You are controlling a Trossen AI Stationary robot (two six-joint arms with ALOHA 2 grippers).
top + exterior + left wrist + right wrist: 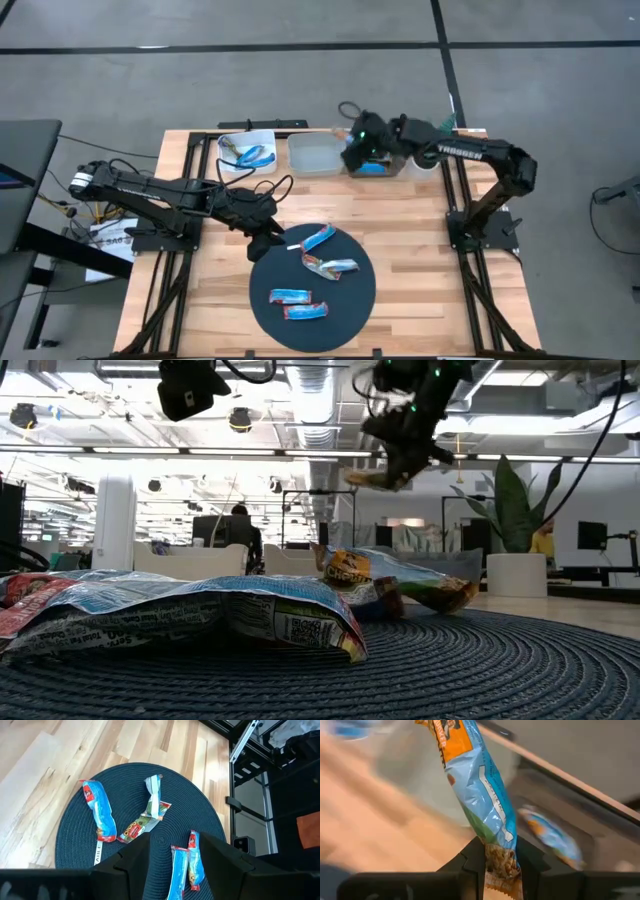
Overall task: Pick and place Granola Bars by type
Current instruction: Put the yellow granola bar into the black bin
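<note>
Five granola bars lie on the round dark mat (262,300): a blue one (318,238), a silvery-blue one, a green one, and two blue ones (290,295) (305,311). My left gripper (268,240) hovers open above the mat's left edge. In its wrist view its fingers (135,865) stand apart over the two blue bars (181,870). My right gripper (365,150) is at the far edge over the containers, shut on a blue-and-orange bar (480,795). Another blue bar (550,835) lies in the tray below it. My right gripper pinches the blue-and-orange bar by its brown end (497,865) between the two fingers, coming from above. The rest of the bar reaches out past the fingertips. It is lifted clear over the containers (375,478).
Three containers stand in a row at the table's far edge: a white one (262,135) holding blue bars, a clear one (315,158) and one (400,170) under my right gripper. Bare wood lies left and right of the mat. Cables trail along my left arm.
</note>
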